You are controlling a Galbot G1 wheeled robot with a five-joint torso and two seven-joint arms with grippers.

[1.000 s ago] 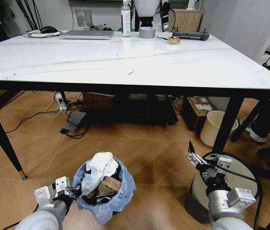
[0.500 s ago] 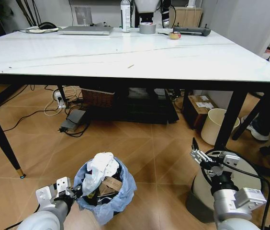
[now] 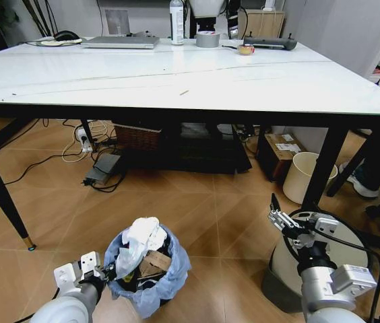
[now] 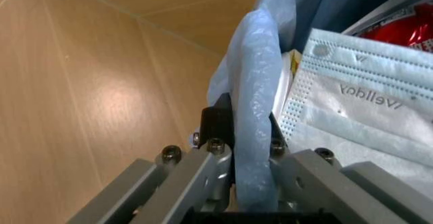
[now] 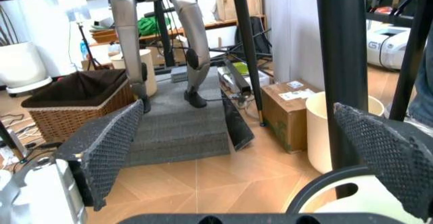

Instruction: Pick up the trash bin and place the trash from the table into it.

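The trash bin, lined with a crinkly light-blue bag, is low over the wooden floor in front of the table. It holds trash: crumpled white tissue, torn brown cardboard, a pale face mask and a red wrapper. My left gripper is shut on the bin's near rim; in the left wrist view the left gripper pinches the blue bag edge. My right gripper hangs open at the lower right, with the right gripper holding nothing. A tiny scrap lies on the table.
A laptop, spray bottle and tape roll stand at the table's far edge. A black-rimmed white bin sits under my right arm, a cream bucket beside the table leg. Cables, boxes and a wicker basket lie underneath.
The whole picture shifted a little as the camera moved. My left gripper stays shut on the bin's rim, and the right gripper keeps its open pose.
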